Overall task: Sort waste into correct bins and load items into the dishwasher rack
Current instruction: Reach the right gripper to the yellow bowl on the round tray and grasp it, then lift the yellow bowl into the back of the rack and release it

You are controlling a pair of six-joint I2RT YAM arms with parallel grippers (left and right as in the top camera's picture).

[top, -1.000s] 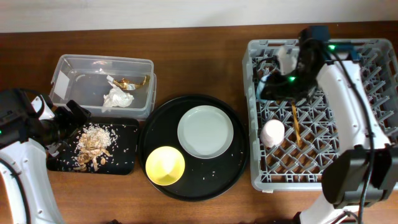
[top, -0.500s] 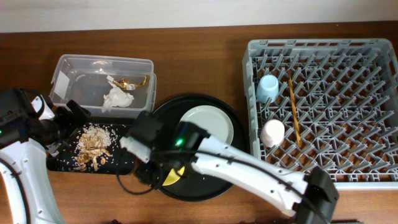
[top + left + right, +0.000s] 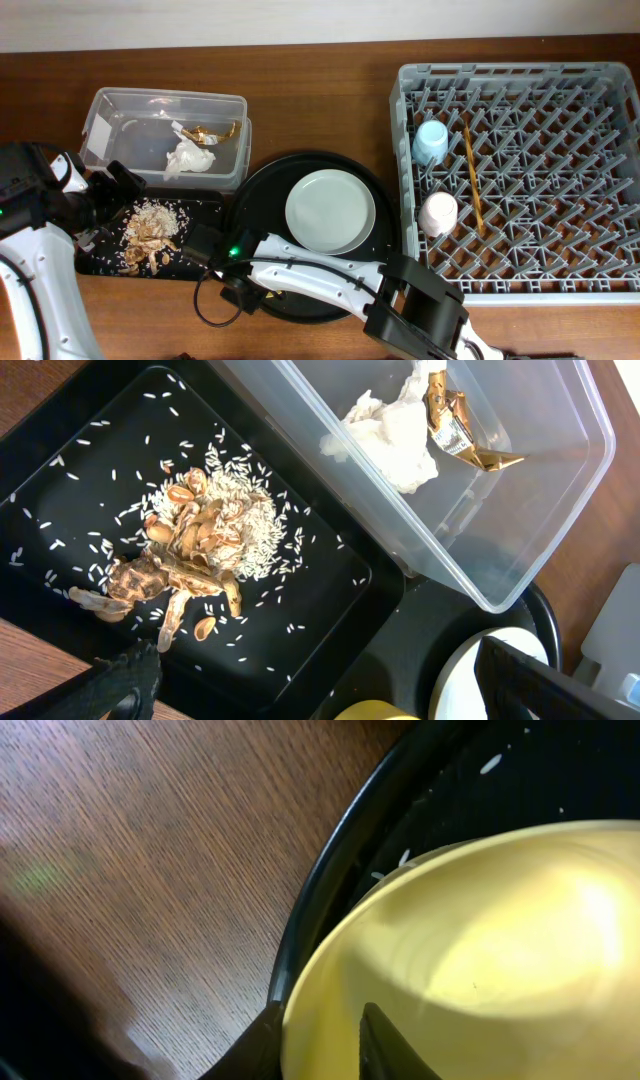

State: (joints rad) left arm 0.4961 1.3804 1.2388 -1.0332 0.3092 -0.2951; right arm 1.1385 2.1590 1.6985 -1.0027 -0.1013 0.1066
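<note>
My right gripper [image 3: 320,1020] is closing on the rim of the yellow bowl [image 3: 480,950], one finger inside and one outside. The bowl sits at the front left of the round black tray [image 3: 385,260], and overhead my right arm [image 3: 300,275] hides it. My left gripper [image 3: 315,675] is open and empty above the shallow black tray [image 3: 200,255], which holds beige food scraps [image 3: 150,230]. The pale plate [image 3: 330,212] lies on the round tray. The grey rack [image 3: 520,68] holds the blue cup [image 3: 431,142], pink cup [image 3: 438,212] and chopsticks [image 3: 472,180].
The clear tub [image 3: 100,120] at the back left holds the white napkin [image 3: 188,157] and gold foil wrapper [image 3: 215,132]. Rice grains are scattered over both black trays. Bare wooden table lies in front of the round tray.
My right arm left the rack, swung across to the round tray and came down onto the yellow bowl, which it now covers overhead. My left arm has not moved.
</note>
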